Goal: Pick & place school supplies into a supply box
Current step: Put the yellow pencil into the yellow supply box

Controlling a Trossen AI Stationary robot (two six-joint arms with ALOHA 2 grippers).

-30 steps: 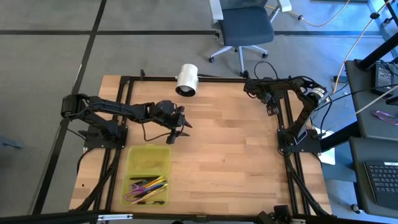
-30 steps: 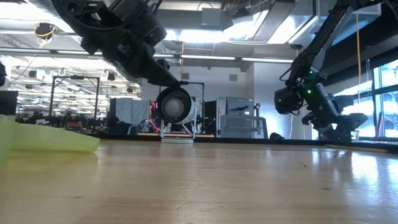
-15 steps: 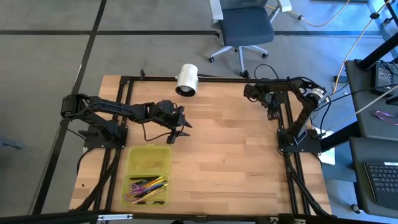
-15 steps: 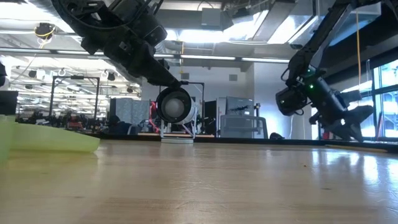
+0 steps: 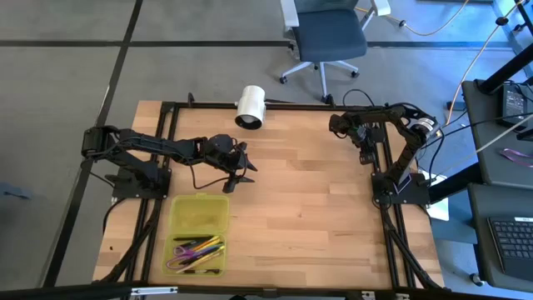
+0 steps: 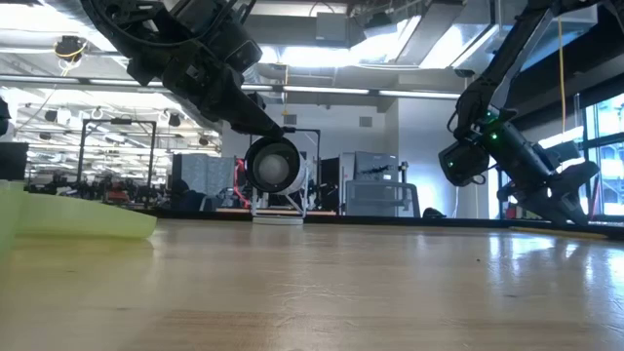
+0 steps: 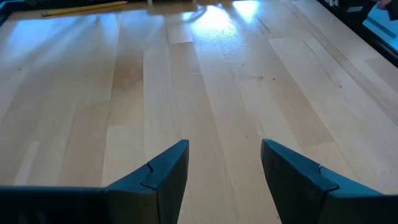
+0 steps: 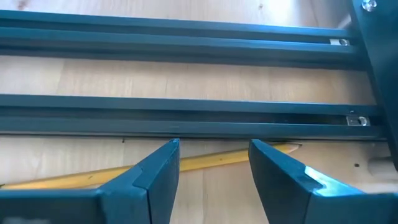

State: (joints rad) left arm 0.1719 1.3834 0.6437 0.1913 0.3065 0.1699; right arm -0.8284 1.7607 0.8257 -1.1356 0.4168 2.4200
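So the supply box [image 5: 198, 234] sits near the front-left corner of the wooden surface [image 5: 300, 200], lying open with both halves flat. The half farther from the white cylinder [image 5: 250, 106] holds the school supplies [image 5: 197, 250]: a jumble of pens and pencils in yellow, purple, orange and black. The half nearer the cylinder looks bare from above.

The left tool [image 5: 235, 173] hangs over the wood just past the box's cylinder-side edge, between the box and the cylinder, pointing down at the boards. Its fingers [image 7: 163, 174] are spread apart with nothing between them, only bare planks showing through the gap. In the low view the same arm comes down in front of the cylinder [image 6: 273, 168], and a bit of the box [image 6: 83, 219] peeks in as a pale green slab at the edge.

The right tool [image 5: 365, 148] is way over on the far side of the surface from the box, up by the black frame rail [image 8: 186, 112] at the back-right corner. Its fingers [image 8: 152, 171] are also parted and not pinching anything. There's one yellow pencil [image 8: 205, 160] lying on the wood right alongside that rail, and the tool is lined up over it, the pencil running across the gap between the fingers. I can't tell if the tips actually touch it.
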